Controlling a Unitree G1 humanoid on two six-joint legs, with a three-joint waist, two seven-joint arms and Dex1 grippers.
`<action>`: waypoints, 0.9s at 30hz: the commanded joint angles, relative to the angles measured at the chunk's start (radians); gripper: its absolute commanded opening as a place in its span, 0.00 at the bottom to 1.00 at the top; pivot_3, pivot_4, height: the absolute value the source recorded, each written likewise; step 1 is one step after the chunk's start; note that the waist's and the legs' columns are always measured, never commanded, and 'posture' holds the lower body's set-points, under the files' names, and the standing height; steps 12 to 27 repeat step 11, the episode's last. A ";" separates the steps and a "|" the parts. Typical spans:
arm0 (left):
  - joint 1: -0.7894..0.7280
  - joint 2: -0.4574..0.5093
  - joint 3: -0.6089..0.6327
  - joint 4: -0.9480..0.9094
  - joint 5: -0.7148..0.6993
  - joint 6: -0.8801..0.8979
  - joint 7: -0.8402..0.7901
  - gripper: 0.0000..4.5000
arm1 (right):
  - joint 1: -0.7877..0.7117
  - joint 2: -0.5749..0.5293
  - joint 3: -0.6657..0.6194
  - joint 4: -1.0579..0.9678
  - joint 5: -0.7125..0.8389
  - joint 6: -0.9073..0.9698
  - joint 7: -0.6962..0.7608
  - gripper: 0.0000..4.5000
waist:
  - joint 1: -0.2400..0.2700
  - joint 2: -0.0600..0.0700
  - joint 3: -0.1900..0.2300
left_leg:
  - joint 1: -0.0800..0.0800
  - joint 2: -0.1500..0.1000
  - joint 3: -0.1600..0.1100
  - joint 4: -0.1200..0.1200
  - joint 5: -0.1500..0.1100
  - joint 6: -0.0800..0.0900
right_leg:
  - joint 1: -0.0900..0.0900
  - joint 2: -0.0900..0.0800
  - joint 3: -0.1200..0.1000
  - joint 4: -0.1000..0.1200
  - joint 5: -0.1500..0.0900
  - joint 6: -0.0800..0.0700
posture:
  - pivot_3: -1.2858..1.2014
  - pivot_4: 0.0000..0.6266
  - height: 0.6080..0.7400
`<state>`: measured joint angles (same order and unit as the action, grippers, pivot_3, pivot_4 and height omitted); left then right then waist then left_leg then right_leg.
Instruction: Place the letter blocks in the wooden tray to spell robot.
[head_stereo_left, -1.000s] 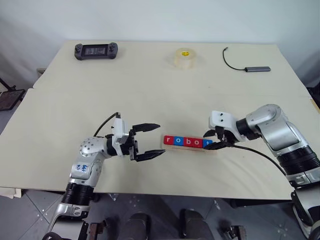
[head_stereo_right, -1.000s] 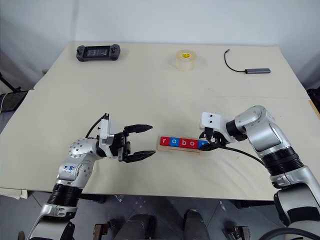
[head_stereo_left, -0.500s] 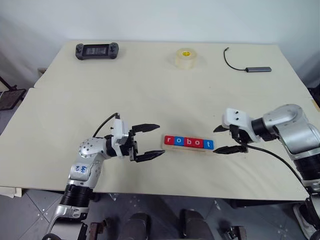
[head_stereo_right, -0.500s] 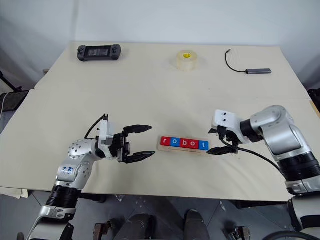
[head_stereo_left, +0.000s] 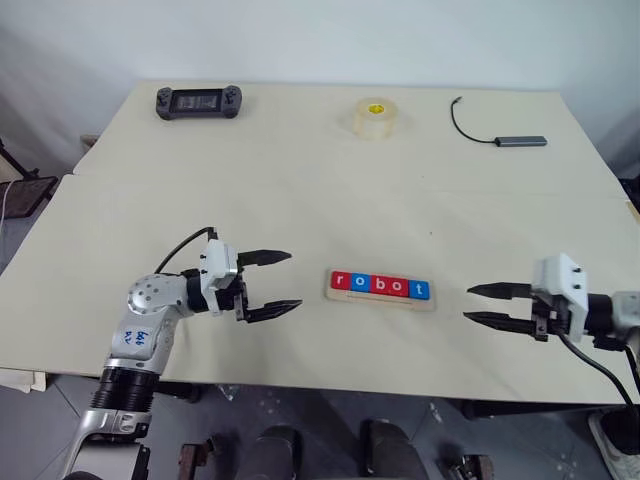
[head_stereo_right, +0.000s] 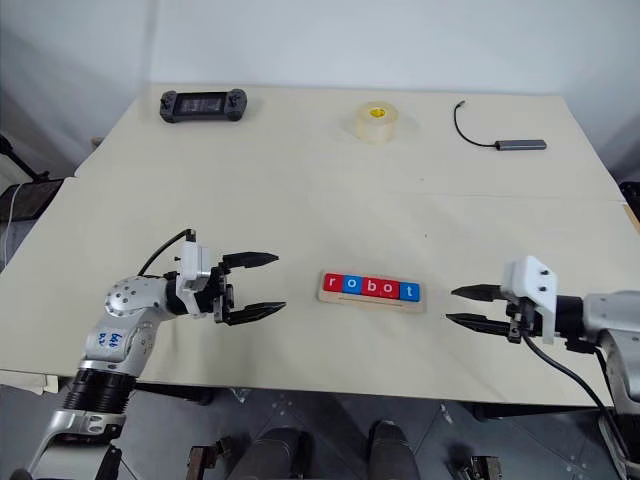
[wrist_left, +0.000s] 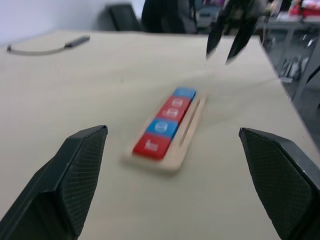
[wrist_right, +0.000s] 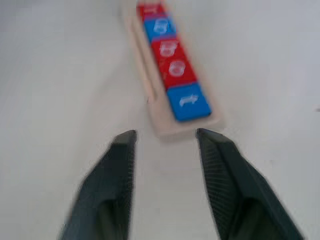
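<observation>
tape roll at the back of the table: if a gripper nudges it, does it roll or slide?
The tape roll lies flat on its round face on the table, so a nudge would probably slide it, not roll it. It looks hollow and translucent, so likely light. Tipped onto its edge, it could roll.

We see a matt, smooth, cream counter (head_stereo_left: 300, 180). On it lies the wooden tray (head_stereo_left: 380, 298) of pale, unvarnished-looking wood, holding the letter blocks (head_stereo_left: 379, 285), smooth red and blue tiles with a slight sheen. Our fingers (wrist_left: 75, 175) are black with a finely textured, matt surface. A roll of translucent, glossy tape (head_stereo_left: 372, 117) sits farther off, beside a matt black plastic controller (head_stereo_left: 197, 101).
</observation>
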<state>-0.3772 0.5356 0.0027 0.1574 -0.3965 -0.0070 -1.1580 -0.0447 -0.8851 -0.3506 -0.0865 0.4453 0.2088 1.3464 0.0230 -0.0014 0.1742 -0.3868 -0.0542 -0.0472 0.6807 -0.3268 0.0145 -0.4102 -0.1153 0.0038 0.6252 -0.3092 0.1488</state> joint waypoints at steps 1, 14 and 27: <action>-0.001 0.026 0.017 0.019 0.019 -0.015 -0.001 1.00 | 0.061 0.004 -0.083 -0.079 0.095 0.004 0.019 0.75 | 0.000 0.000 0.000 | 0.000 0.000 0.000 0.000 0.000 0.000 | 0.000 0.000 0.000 0.000 0.000 0.000 | 0.52 0.24 1.00; -0.026 0.038 0.032 0.056 0.030 -0.049 0.015 1.00 | 0.072 0.005 -0.092 -0.059 0.104 -0.054 -0.012 0.99 | 0.000 0.000 0.000 | 0.000 0.000 0.000 0.000 0.000 0.000 | 0.000 0.000 0.000 0.000 0.000 0.000 | 0.52 0.24 1.00; -0.026 0.038 0.032 0.056 0.030 -0.049 0.015 1.00 | 0.072 0.005 -0.092 -0.059 0.104 -0.054 -0.012 0.99 | 0.000 0.000 0.000 | 0.000 0.000 0.000 0.000 0.000 0.000 | 0.000 0.000 0.000 0.000 0.000 0.000 | 0.52 0.24 1.00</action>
